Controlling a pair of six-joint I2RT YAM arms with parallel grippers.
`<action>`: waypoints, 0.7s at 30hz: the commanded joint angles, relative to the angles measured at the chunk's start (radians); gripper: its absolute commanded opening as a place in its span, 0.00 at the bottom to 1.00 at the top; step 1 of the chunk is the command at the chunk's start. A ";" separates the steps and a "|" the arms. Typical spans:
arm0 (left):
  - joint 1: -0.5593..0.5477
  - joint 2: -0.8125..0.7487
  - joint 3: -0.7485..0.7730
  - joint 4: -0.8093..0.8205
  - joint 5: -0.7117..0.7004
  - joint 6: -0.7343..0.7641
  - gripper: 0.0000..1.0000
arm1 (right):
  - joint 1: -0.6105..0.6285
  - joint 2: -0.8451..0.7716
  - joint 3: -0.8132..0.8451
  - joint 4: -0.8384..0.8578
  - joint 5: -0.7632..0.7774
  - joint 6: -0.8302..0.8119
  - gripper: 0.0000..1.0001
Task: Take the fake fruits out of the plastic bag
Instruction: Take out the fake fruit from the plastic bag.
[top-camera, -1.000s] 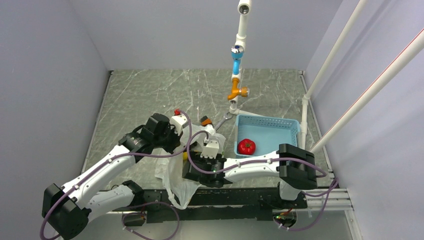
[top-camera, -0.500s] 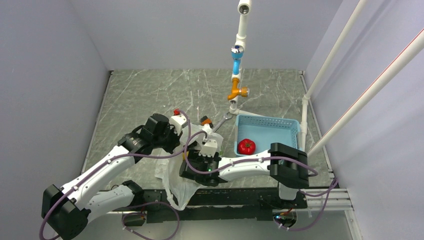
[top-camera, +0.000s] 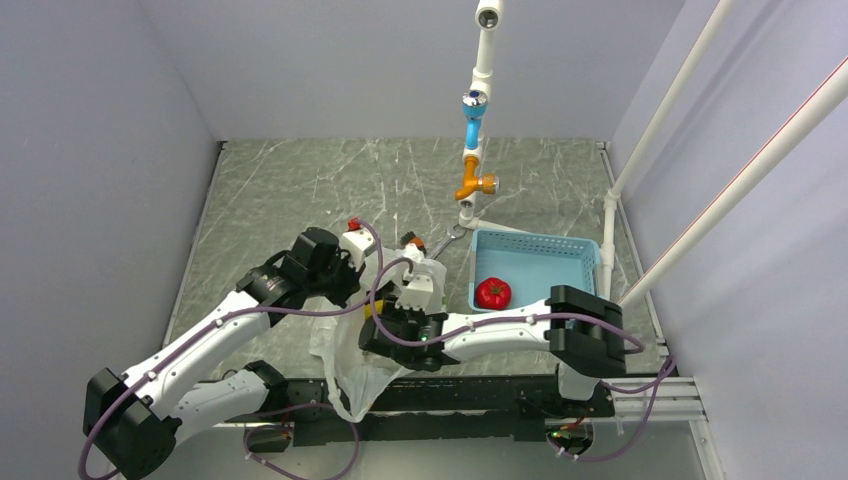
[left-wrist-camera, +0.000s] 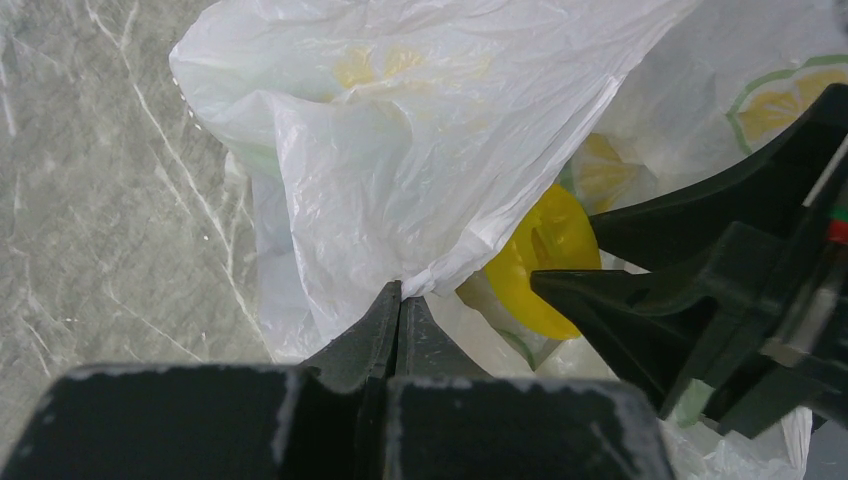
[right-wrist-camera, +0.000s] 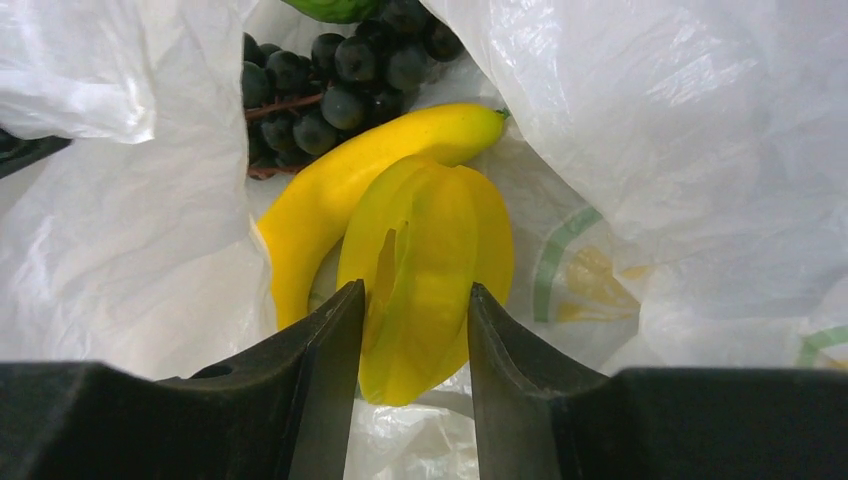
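The plastic bag lies crumpled between the two arms at the table's near edge. My left gripper is shut on a fold of the bag's rim and holds it up. My right gripper is inside the bag, jaws closed on both sides of the yellow oval fruit, which also shows in the left wrist view. Behind it lie the yellow banana, the dark purple grape bunch and an edge of the green fruit. The red round fruit sits in the basket.
A light blue slotted basket stands to the right of the bag. A silver wrench lies behind the bag. A white pipe stand with a blue and orange tap rises behind the basket. Grey walls enclose the table.
My right arm has shifted a little forward, deeper into the bag. The bag's lower part has moved slightly. The left arm has hardly moved.
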 joint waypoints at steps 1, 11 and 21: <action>-0.009 0.010 0.043 0.010 0.003 0.010 0.00 | -0.002 -0.116 -0.044 0.097 0.016 -0.097 0.34; -0.008 -0.001 0.045 -0.001 -0.070 0.005 0.00 | -0.003 -0.404 -0.241 0.445 -0.071 -0.442 0.34; -0.009 -0.024 0.048 -0.010 -0.159 -0.004 0.00 | -0.002 -0.730 -0.286 0.355 -0.072 -0.643 0.32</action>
